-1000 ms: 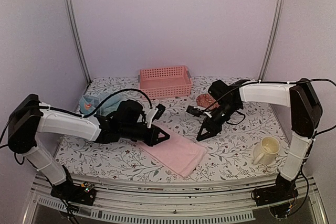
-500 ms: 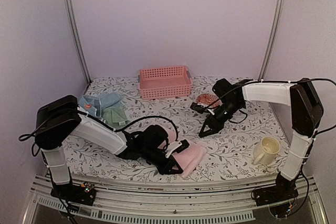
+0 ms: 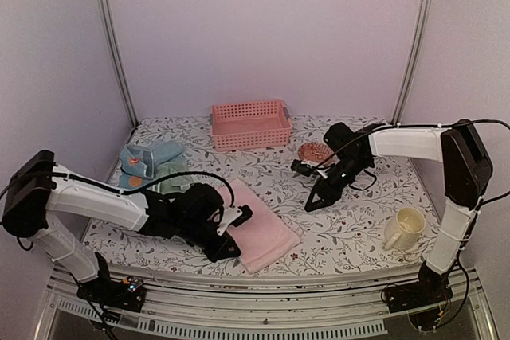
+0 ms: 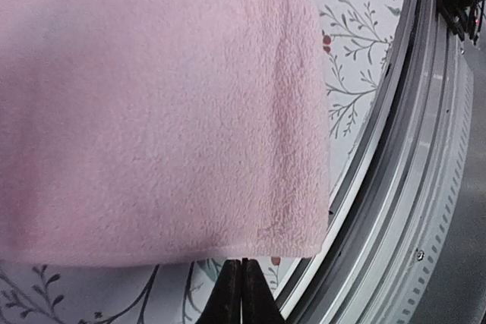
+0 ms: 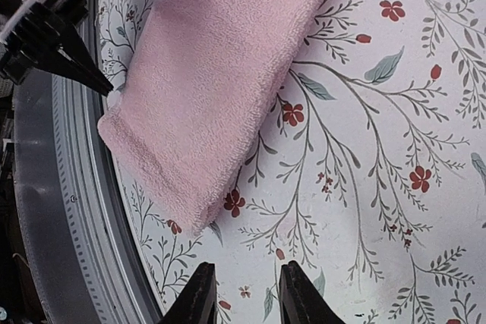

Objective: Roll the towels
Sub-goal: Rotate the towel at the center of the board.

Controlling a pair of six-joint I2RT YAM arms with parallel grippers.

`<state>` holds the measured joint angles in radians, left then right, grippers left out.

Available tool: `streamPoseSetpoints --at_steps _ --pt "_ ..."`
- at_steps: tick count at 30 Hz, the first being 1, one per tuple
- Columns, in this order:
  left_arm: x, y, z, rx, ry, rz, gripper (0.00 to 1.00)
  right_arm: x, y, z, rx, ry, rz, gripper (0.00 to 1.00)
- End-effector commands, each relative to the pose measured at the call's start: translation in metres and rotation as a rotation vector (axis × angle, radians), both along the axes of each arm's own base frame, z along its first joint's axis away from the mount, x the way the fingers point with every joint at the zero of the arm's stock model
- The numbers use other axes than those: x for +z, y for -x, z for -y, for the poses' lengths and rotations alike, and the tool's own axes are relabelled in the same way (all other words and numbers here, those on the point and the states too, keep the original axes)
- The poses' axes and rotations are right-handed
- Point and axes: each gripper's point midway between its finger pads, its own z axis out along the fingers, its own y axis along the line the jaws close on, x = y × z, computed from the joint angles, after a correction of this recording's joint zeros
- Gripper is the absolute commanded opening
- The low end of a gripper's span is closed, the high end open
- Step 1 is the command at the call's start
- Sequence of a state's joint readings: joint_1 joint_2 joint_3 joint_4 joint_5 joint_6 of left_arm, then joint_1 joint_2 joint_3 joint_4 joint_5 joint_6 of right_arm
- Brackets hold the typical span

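The pink towel (image 3: 261, 229) lies folded into a long strip near the table's front edge; it fills the left wrist view (image 4: 159, 104) and shows in the right wrist view (image 5: 209, 81). My left gripper (image 3: 229, 249) is shut and empty, its tips (image 4: 241, 297) just off the towel's near corner. My right gripper (image 3: 313, 204) is open and empty (image 5: 247, 294), hovering above the cloth right of the towel. The blue spotted towel (image 3: 137, 162), light blue towel (image 3: 165, 150) and sage green towel (image 3: 177, 181) lie in a heap at the left.
A pink slatted basket (image 3: 251, 124) stands at the back middle. A cream mug (image 3: 404, 229) sits at the front right. A small reddish round object (image 3: 314, 151) lies behind my right gripper. The table's metal front rail (image 4: 410, 187) runs close to the pink towel.
The pink towel shifted slightly left, still a folded strip. My left gripper swept across its near side and now sits at its near left corner. My right gripper drew back slightly.
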<state>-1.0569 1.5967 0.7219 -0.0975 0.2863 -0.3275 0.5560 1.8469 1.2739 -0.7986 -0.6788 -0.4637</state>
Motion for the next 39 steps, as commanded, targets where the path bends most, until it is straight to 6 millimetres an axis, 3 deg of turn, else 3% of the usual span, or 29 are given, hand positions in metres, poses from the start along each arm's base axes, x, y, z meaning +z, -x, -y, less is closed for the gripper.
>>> streamPoseSetpoints --at_steps 1,3,5,9,11,12,13,16,22,26,32,36,39 --pt "0.043 -0.042 -0.034 0.204 0.008 0.143 0.09 0.048 -0.019 -0.003 -0.018 -0.052 0.167 0.33" --pt "0.058 -0.074 -0.055 0.350 0.032 0.171 0.17 0.071 -0.030 -0.003 -0.036 -0.070 0.270 0.36" --pt "0.068 -0.104 -0.072 0.473 0.060 0.165 0.19 0.094 -0.041 0.000 -0.066 -0.082 0.390 0.39" --pt "0.070 -0.142 -0.082 0.589 0.052 0.155 0.19 0.128 -0.079 0.019 -0.205 -0.030 0.657 0.49" --pt "0.068 -0.158 -0.076 0.603 0.047 0.147 0.18 0.147 -0.095 0.029 -0.275 -0.019 0.756 0.71" --pt "0.065 -0.164 -0.073 0.609 0.040 0.137 0.17 0.157 -0.100 0.034 -0.304 -0.029 0.783 0.93" --pt "0.062 -0.171 -0.069 0.616 0.034 0.129 0.17 0.165 -0.104 0.038 -0.342 -0.054 0.779 1.00" --pt "0.048 -0.187 -0.054 0.606 0.022 0.105 0.15 0.171 -0.093 0.034 -0.315 -0.161 0.704 0.99" --pt "0.009 -0.210 -0.015 0.533 0.005 0.031 0.12 0.149 -0.066 0.025 -0.196 -0.200 0.598 0.95" --pt "-0.016 -0.211 0.019 0.474 0.021 -0.015 0.12 0.143 -0.049 0.025 -0.141 -0.216 0.577 0.95" --pt "-0.040 -0.242 0.051 0.459 0.031 -0.026 0.13 0.143 -0.044 0.027 -0.121 -0.215 0.582 0.92" --pt "-0.038 -0.253 0.062 0.438 0.065 -0.021 0.14 0.137 -0.042 0.028 -0.115 -0.193 0.561 0.90" --pt "-0.005 -0.254 0.070 0.401 0.133 0.042 0.14 0.130 -0.037 0.029 -0.095 -0.190 0.551 0.87"
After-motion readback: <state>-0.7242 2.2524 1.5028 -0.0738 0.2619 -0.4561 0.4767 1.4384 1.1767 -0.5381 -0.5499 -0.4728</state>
